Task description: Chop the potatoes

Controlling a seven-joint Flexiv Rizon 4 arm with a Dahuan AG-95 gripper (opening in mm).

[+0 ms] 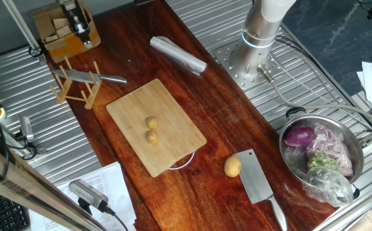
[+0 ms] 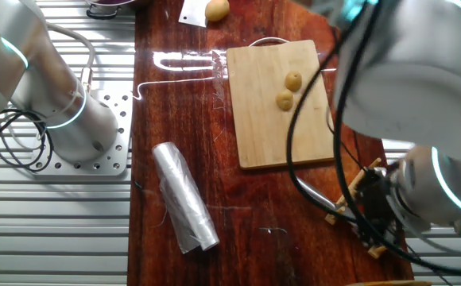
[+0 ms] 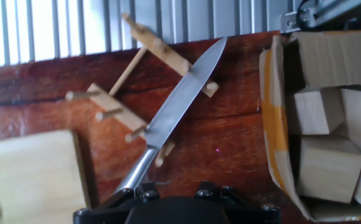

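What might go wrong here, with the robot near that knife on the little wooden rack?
The knife lies loosely across the wooden rack, so a poor grab might tip the rack or let the blade slip. The two potatoes are small and round, unsecured on the cutting board, so they may roll under a cut.

Table (image 1: 224, 115) — dark red-brown wood, polished and reflective, flanked by ribbed grey metal. Cutting board (image 1: 167, 138) — pale matt wood. Potatoes (image 1: 151, 129): smooth yellow-tan skin. Knife (image 3: 180, 102) with bright steel blade on a light wooden rack (image 3: 115, 102). Cleaver (image 1: 258, 181), bowl (image 1: 359, 160): shiny metal. Roll (image 2: 184, 199): clear plastic film. Cardboard box (image 3: 274, 112).
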